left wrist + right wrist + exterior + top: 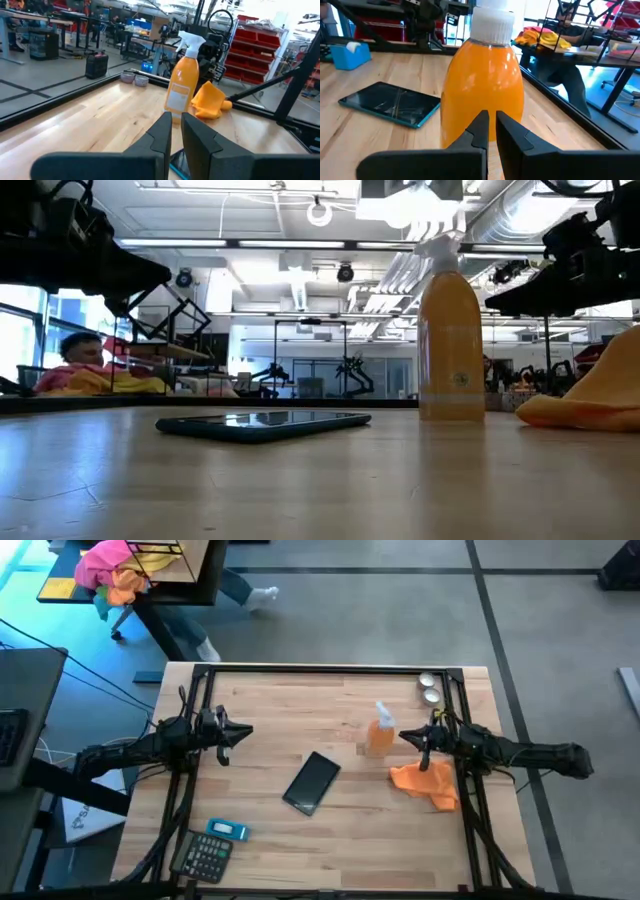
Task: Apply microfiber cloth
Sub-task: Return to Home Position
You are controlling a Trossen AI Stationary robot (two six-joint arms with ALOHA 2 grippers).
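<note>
At the table's right side, the right gripper is held above the wood, its two fingers brought together with nothing clamped between them. Just ahead of its tips, an orange spray bottle is stood upright with its white top up. Close beside the bottle and partly under the right arm, the microfiber cloth is seen lying in a crumpled orange heap on the wood, not gripped by either arm. Farther toward the middle of the table, a black phone is laid flat, screen up, apart from the cloth. Beyond it, at the left side, the left gripper is held raised, and its fingers are likewise closed on nothing. Two small round tins are set near the corner past the bottle. A calculator and a blue box are placed together at the opposite corner.
</note>
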